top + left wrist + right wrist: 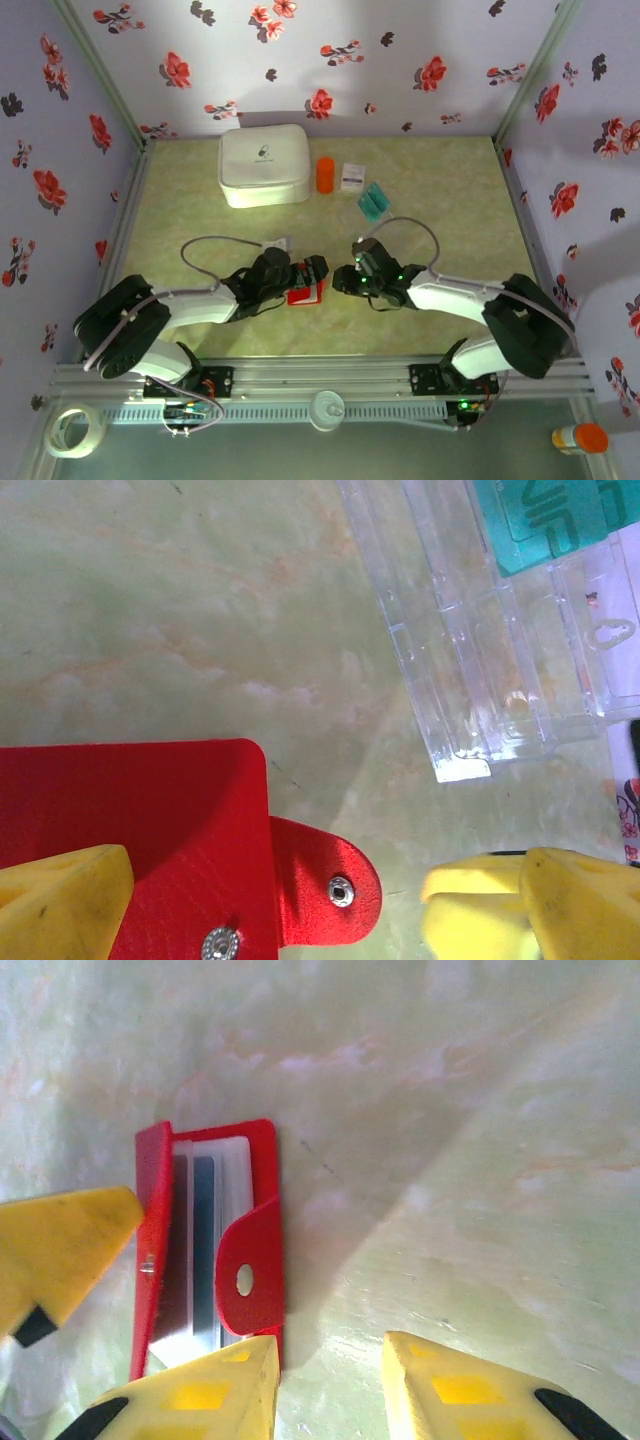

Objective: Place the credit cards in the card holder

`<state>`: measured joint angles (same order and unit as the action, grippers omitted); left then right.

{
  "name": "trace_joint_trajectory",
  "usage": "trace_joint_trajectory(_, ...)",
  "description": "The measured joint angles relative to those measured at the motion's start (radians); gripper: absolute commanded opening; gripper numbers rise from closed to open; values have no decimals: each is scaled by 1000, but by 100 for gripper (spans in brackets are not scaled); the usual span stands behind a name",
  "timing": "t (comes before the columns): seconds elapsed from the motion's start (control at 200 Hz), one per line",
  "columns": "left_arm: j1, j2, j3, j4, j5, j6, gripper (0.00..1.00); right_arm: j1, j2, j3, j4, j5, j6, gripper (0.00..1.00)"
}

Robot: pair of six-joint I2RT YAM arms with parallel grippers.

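The card holder (303,293) is a red wallet lying on the table between my two grippers. In the right wrist view the card holder (262,1190) stands slightly agape, snap tab folded over, with a blue credit card (204,1230) tucked inside. My right gripper (330,1390) is open just to the right of it, only table between its fingers. My left gripper (320,910) is open wide over the wallet's tab (330,880), one finger (60,900) above the red cover. More teal credit cards (375,203) lie further back; one such card (550,520) shows at top right.
A clear plastic rack stands further back, to the right of the wallet. A large white case (262,165), an orange cylinder (325,175) and a small white printed box (352,177) sit along the back. Flowered walls enclose the table on three sides.
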<state>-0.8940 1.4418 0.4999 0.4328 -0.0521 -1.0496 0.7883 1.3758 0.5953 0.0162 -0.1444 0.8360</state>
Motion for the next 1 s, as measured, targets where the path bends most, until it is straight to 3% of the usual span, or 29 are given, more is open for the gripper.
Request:
trace_joint_trajectory(0.32, -27, 2, -37, 45, -59, -34, 100, -18, -136, -2, -113, 34, 0, 33)
trace_joint_trajectory(0.56, 4, -98, 15, -97, -56, -18, 100, 4, -148, 56, -163, 18, -18, 25)
trace_joint_trajectory(0.755, 124, -270, 68, -239, -36, 14, 100, 129, -63, 188, -180, 24, -28, 21)
trace_joint_trajectory(1.0, 321, -534, 65, -473, -34, 37, 100, 286, 172, 432, -214, 40, -70, 18)
